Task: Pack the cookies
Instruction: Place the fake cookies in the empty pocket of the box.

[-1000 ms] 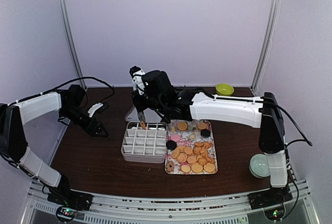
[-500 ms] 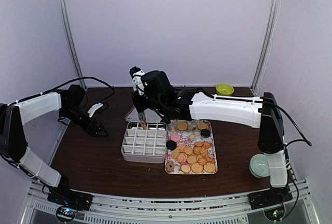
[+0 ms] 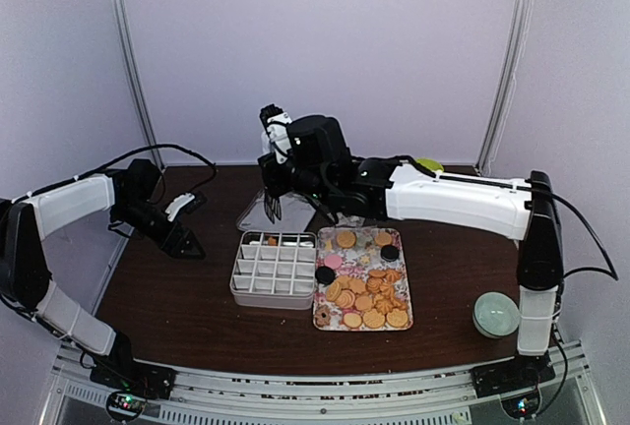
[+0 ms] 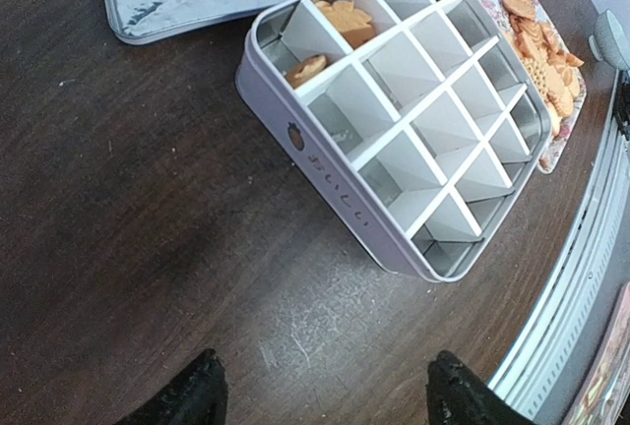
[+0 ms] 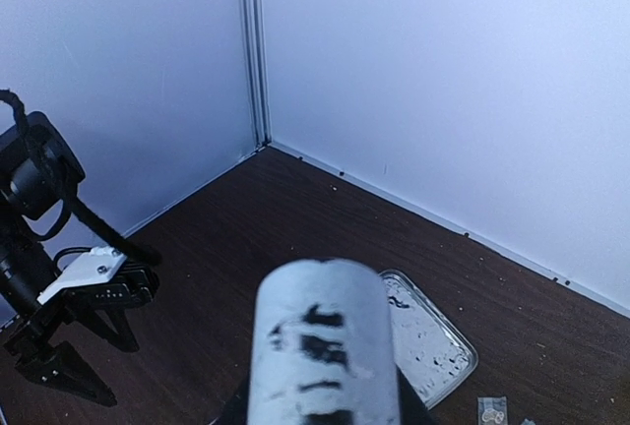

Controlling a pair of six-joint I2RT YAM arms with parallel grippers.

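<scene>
Left fingers (image 3: 185, 245) spread, low over bench (image 3: 177, 297), left of tin (image 3: 271, 299). Right fingers (image 3: 274, 207) above lid (image 3: 251, 216); state unreadable. Cookies (image 3: 366, 292) mostly on tray (image 3: 362, 259) right of tin; two in tin's far-row left cells.

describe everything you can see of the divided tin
The divided tin is a pale grey metal box with rounded corners and an open top. White partitions split it into a four-by-four grid, and embossed lettering runs along one side wall. It sits flat on the dark wooden table, close beside the floral tray. Two neighbouring cells at its far left corner hold golden cookies; the other cells look empty. No gripper touches it.
</scene>
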